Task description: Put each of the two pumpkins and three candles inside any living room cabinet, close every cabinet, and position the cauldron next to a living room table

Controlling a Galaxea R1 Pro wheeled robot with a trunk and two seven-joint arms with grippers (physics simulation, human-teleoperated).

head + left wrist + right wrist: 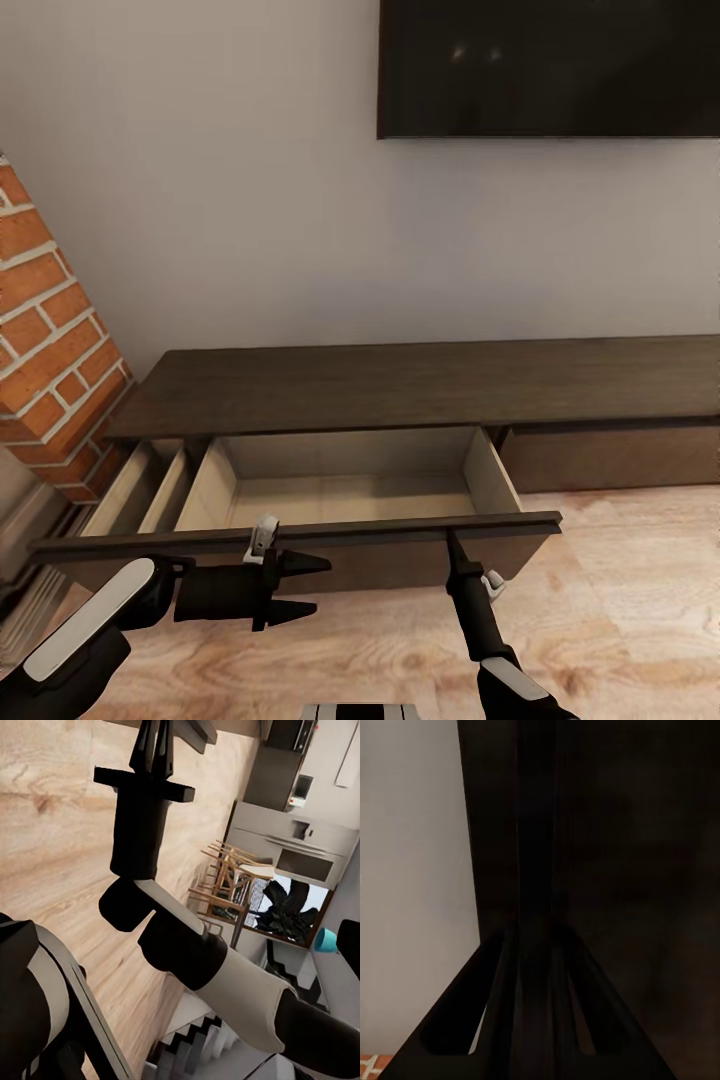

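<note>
The cabinet [420,385] runs along the wall under a dark screen [548,65], and its left drawer [330,495] stands pulled out, showing a bare pale inside. The right jaws [452,540] are pressed together at that drawer's dark front edge, gripping nothing that can be made out. The left jaws [305,585] hang just in front of the drawer front, wide open and empty, pointing toward the right arm over the wooden floor [620,600]. A brick column [50,340] stands beyond the left jaws.

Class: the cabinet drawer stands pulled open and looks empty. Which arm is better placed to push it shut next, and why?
Probably the right. The right gripper is already at the front panel of the open drawer. The left gripper hangs lower, in front of the panel, pointing sideways along it.
</note>
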